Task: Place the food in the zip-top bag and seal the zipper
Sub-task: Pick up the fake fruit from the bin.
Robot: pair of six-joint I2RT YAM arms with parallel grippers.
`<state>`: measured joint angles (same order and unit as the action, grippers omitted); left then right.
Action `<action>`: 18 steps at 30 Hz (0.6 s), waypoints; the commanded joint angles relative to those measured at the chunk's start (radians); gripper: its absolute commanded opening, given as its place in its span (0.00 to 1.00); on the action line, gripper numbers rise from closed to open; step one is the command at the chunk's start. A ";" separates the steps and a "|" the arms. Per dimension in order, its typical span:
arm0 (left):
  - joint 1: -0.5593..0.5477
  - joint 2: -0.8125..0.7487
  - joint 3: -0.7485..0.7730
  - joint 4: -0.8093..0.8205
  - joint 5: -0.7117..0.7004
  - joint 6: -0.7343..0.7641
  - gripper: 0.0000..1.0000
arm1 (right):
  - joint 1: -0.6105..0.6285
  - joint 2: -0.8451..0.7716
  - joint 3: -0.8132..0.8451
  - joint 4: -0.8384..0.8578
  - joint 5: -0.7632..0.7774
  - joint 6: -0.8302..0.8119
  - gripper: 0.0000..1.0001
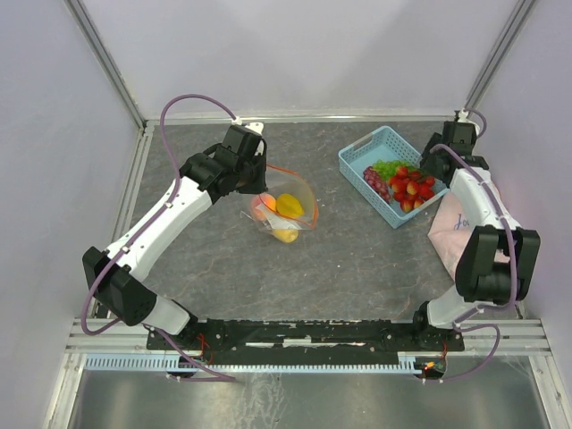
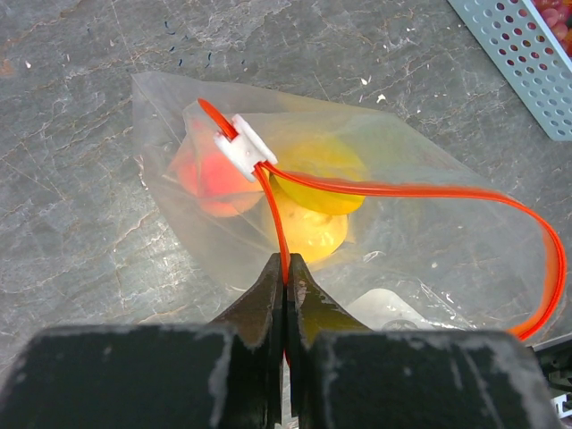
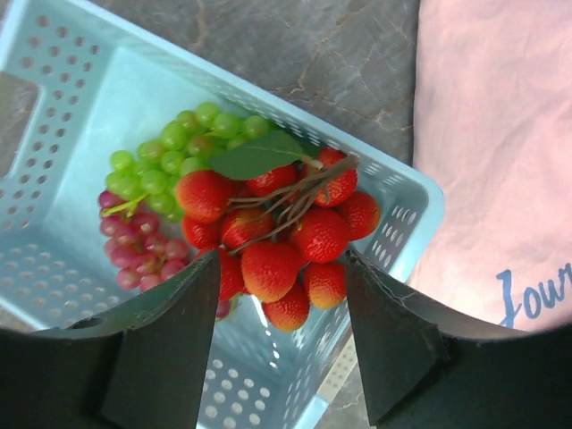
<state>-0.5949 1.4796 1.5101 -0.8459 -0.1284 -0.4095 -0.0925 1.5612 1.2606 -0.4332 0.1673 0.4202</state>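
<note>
The clear zip-top bag [image 1: 288,212] lies mid-table with its mouth open; it holds an orange-pink peach [image 2: 210,179] and yellow fruits [image 2: 313,201]. My left gripper [image 2: 286,261] is shut on the orange-red zipper strip [image 2: 393,189] at the bag's near rim; the white slider [image 2: 243,147] sits just beyond the fingers. My right gripper [image 3: 282,264] is open above the light blue basket [image 3: 80,116], over a bunch of red strawberries [image 3: 277,232], with green grapes [image 3: 170,152], purple grapes [image 3: 138,250] and a green leaf [image 3: 255,156] beside them.
The basket [image 1: 368,154] stands at the back right in the top view. A pink cloth [image 3: 500,143] lies right of it, by the right arm. White enclosure walls ring the grey table [image 1: 357,268].
</note>
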 commanded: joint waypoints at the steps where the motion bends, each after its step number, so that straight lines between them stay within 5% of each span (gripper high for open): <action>1: 0.007 -0.001 0.028 0.020 0.006 0.038 0.03 | -0.016 0.063 -0.007 0.129 0.023 0.042 0.64; 18: 0.018 -0.004 0.005 0.034 0.014 0.042 0.03 | -0.090 0.291 0.010 0.332 -0.097 0.098 0.56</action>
<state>-0.5838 1.4796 1.5097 -0.8436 -0.1261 -0.4095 -0.1822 1.8446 1.2396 -0.1932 0.1257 0.5137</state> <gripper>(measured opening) 0.043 0.602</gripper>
